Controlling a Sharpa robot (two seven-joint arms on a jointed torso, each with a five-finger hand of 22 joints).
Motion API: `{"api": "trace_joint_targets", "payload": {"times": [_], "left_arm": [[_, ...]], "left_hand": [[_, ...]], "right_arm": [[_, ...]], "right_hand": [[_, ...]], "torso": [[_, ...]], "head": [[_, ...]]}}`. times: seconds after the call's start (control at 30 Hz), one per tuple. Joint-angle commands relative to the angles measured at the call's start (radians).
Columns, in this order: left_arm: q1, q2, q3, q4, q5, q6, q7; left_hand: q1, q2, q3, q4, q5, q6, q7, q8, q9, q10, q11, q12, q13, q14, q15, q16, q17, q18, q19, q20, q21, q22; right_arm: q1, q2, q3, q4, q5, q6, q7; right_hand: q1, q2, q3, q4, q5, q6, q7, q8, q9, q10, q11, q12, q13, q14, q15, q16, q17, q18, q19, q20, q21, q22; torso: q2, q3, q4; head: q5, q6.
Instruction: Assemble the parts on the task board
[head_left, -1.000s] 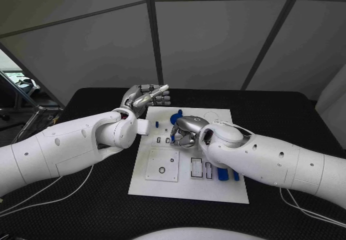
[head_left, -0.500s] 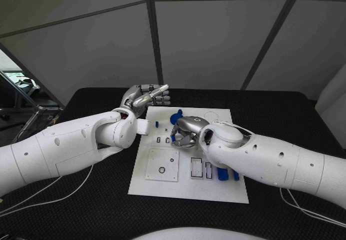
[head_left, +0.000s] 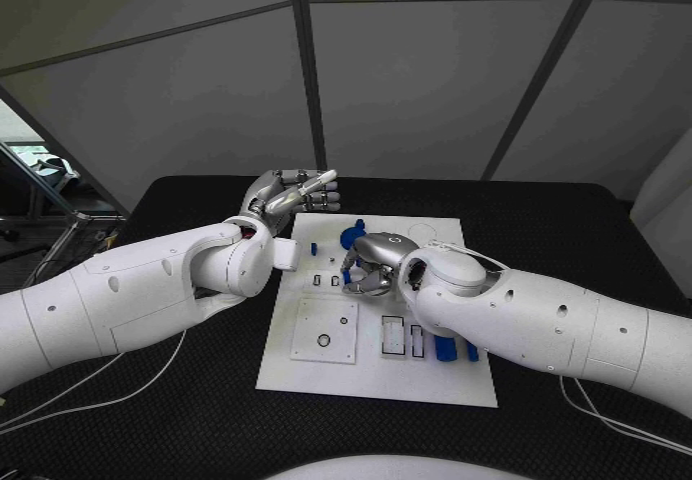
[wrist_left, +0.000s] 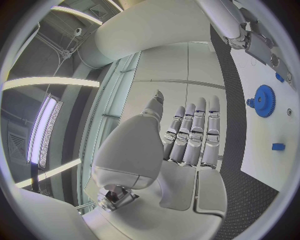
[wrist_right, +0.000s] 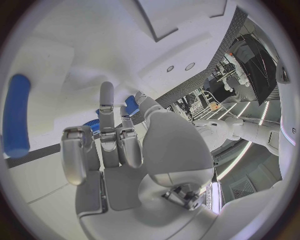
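Note:
The white task board (head_left: 372, 372) lies in the middle of the black table. A blue gear (head_left: 353, 235) stands near its far edge and shows as the blue gear (wrist_left: 264, 100) in the left wrist view, with a small blue part (wrist_left: 279, 146) beside it. Two blue parts (head_left: 444, 348) lie at the board's near right. My right hand (head_left: 369, 263) hovers low over the board just in front of the gear and pinches a small blue part (wrist_right: 130, 105) between thumb and finger. My left hand (head_left: 293, 192) is raised at the board's far left corner, fingers straight and holding nothing.
Several empty slots (head_left: 392, 335) and a raised white plate (head_left: 326, 328) sit on the board's near half. A long blue part (wrist_right: 15, 115) lies beside my right hand. Black table (head_left: 562, 225) surrounds the board, and grey wall panels stand behind it.

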Motion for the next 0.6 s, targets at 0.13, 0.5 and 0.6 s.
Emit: {"api": "trace_joint_targets", "payload": {"times": [0.13,0.5,0.6], "left_arm": [[0.002,-0.001,0.001,0.002,-0.004,0.009,0.000],[0.002,-0.001,0.001,-0.002,-0.004,0.013,-0.002],[0.002,-0.001,0.001,-0.005,-0.005,0.015,-0.004]], "left_hand": [[0.000,0.009,-0.001,-0.005,-0.005,-0.002,0.004,-0.004,-0.001,-0.004,0.000,-0.002,-0.001,0.003,0.002,-0.006,0.001,0.011,0.001,0.002,0.004,0.001],[-0.001,0.010,-0.002,-0.005,-0.005,0.001,0.003,-0.003,0.000,-0.001,0.000,-0.001,0.000,0.003,0.002,-0.007,0.001,0.011,0.000,0.002,0.004,0.001],[-0.001,0.012,-0.002,-0.006,-0.005,0.004,0.002,-0.002,0.000,0.002,-0.001,0.000,0.000,0.003,0.001,-0.008,0.001,0.011,0.000,0.002,0.004,0.001]], "right_arm": [[-0.001,0.000,-0.002,-0.001,-0.006,-0.016,-0.007],[-0.001,-0.010,-0.002,0.017,-0.005,-0.176,0.032],[-0.001,-0.029,-0.002,0.040,0.002,-0.224,0.063]], "right_hand": [[-0.015,-0.011,-0.025,0.005,-0.006,-0.044,0.005,-0.007,-0.004,0.103,0.013,-0.003,0.260,0.032,0.012,-0.003,0.002,-0.007,0.107,0.011,0.003,0.263],[-0.014,-0.024,-0.049,0.009,0.009,-0.085,0.012,-0.005,-0.006,0.097,0.020,-0.015,0.253,0.032,0.016,-0.002,0.003,-0.007,0.107,0.015,0.003,0.263],[-0.014,-0.031,-0.057,0.012,0.018,-0.086,0.012,-0.001,-0.004,0.098,0.020,-0.012,0.254,0.032,0.017,-0.002,0.003,-0.007,0.107,0.016,0.003,0.263]], "torso": [[0.000,0.0000,0.0006],[-0.001,0.0012,0.0002],[-0.002,0.0011,-0.0007]], "head": [[-0.001,0.001],[-0.002,0.004],[-0.002,0.005]]}}
